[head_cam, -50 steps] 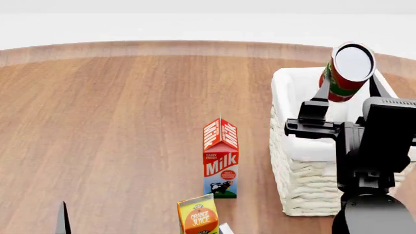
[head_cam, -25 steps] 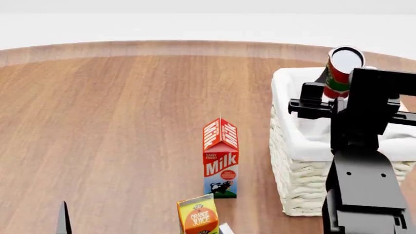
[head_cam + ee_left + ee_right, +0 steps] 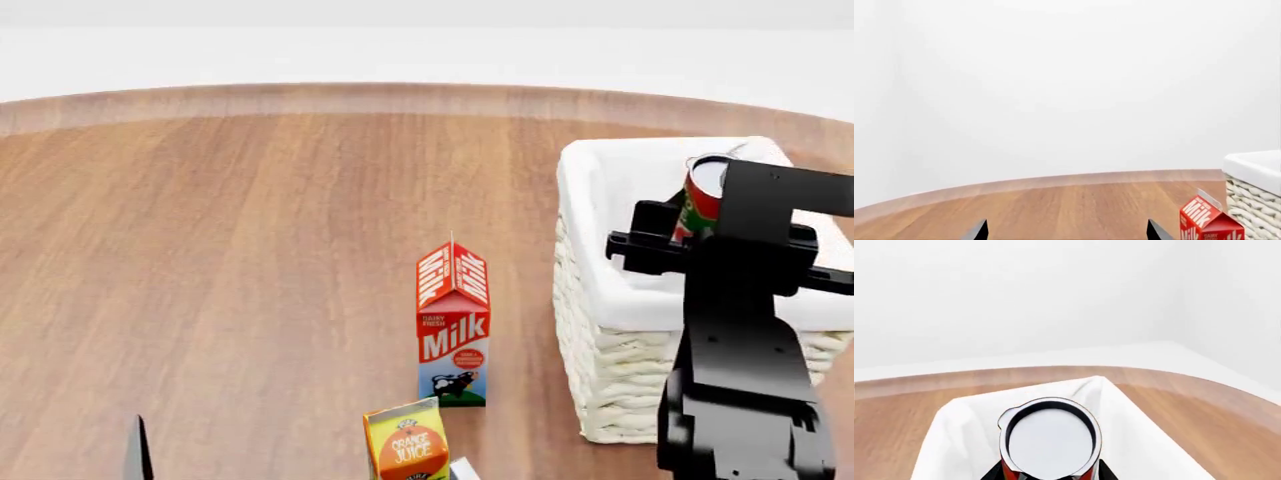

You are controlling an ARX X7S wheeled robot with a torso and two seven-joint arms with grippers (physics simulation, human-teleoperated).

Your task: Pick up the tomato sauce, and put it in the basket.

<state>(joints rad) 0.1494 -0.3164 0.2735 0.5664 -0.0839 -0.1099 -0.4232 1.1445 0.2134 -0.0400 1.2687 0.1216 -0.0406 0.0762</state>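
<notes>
- Tomato sauce (image 3: 699, 203) sits gripped in your right gripper (image 3: 694, 235), held over the open basket (image 3: 603, 240).
- Your right wrist view adds the can's pale top above the white lining (image 3: 1134, 440); fingers flank its sides.
- Your left gripper (image 3: 1066, 234) shows two tips set wide apart, with the milk carton (image 3: 1207, 225) beside the basket off to one side.
</notes>
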